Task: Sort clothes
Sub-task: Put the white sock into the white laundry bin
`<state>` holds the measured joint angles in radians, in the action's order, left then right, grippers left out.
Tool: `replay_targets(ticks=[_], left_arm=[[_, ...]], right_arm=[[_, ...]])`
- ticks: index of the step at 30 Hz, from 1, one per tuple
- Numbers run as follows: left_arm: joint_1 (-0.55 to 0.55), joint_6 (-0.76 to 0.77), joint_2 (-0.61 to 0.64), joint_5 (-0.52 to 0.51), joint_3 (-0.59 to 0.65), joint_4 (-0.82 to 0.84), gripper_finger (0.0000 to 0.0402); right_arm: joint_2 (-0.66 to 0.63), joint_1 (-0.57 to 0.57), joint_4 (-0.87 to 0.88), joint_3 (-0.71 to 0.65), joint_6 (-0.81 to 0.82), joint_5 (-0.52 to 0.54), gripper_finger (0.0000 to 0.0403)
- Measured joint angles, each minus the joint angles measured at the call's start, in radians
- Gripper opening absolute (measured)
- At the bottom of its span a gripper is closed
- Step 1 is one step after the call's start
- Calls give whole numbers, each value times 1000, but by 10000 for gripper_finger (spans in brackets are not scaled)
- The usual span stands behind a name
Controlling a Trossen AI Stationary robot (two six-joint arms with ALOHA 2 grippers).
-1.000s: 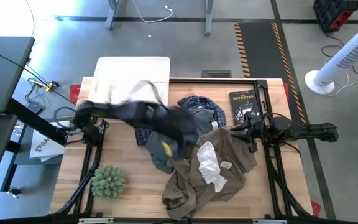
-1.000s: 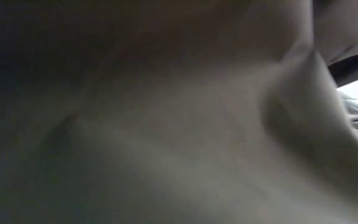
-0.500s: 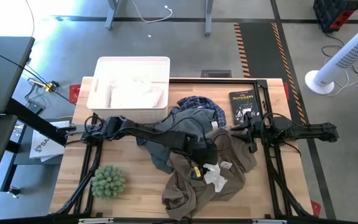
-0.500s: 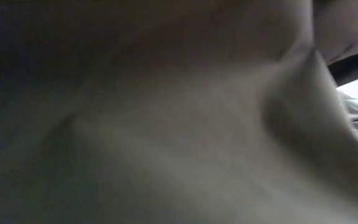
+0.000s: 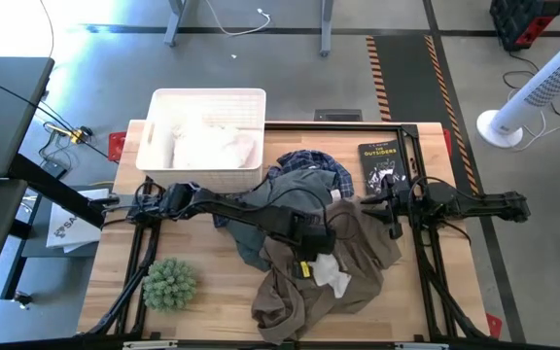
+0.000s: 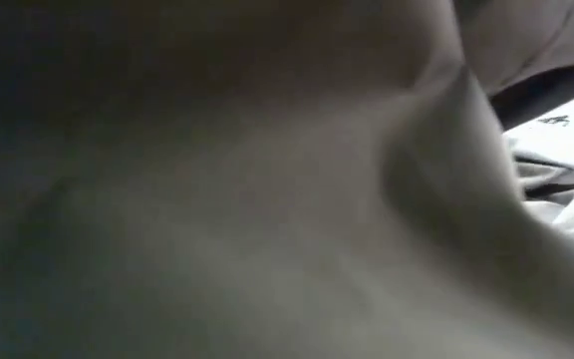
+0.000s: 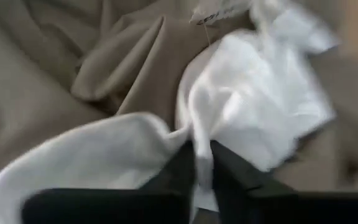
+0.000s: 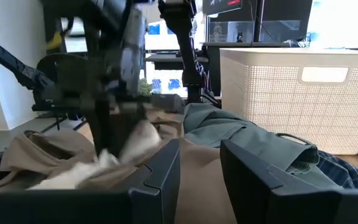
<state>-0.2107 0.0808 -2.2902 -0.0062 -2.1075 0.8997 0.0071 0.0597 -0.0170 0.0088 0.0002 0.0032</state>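
The clothes lie heaped in the middle of the table. A thin white garment [image 5: 335, 276] [image 7: 260, 93] lies on top of a taupe-brown one [image 5: 290, 292] [image 7: 73, 81]. A grey-green T-shirt [image 5: 256, 233] [image 8: 241, 134] and a blue plaid shirt [image 5: 309, 163] lie behind them. My left gripper [image 5: 311, 261] [image 7: 202, 171] reaches across from the left and is shut on the white garment. My right gripper [image 5: 385, 208] [image 8: 201, 168] waits open at the heap's right edge. The low view shows little but taupe cloth [image 6: 267, 199]. My left gripper pinches a raised fold of the white garment [image 7: 199, 146] between its two fingers [image 7: 229, 174], coming down from above. One layer or several, I cannot tell. The rest of the garment lies slack on the taupe-brown one.
A white plastic basket [image 5: 163, 107] [image 8: 291, 93] with white cloth inside stands at the far left. A black book [image 5: 379, 165] lies at the far right, and a green plant [image 5: 168, 282] stands at the near left. Bare wood shows near the front edge [image 5: 222, 301].
My left gripper has come down on the white garment. The white garment now shows bunched smaller beside the gripper. The taupe cloth in the low view has shifted a little.
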Motion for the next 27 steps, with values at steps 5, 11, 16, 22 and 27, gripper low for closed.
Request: replay_targets(ticks=[5, 11, 16, 22, 27], left_arm=[[1, 169, 103, -30, 2, -2, 13], [9, 249, 326, -236, 1, -18, 5], [18, 236, 512, -484, 1, -30, 5], [56, 110, 698, -741, -1, 81, 5], [168, 125, 794, -805, -1, 348, 5]], right_arm=[[0, 0, 0, 0, 0, 0, 112], [0, 0, 0, 0, 0, 0, 112], [0, 0, 0, 0, 0, 0, 112], [0, 0, 0, 0, 0, 0, 112], [0, 0, 0, 0, 0, 0, 112]])
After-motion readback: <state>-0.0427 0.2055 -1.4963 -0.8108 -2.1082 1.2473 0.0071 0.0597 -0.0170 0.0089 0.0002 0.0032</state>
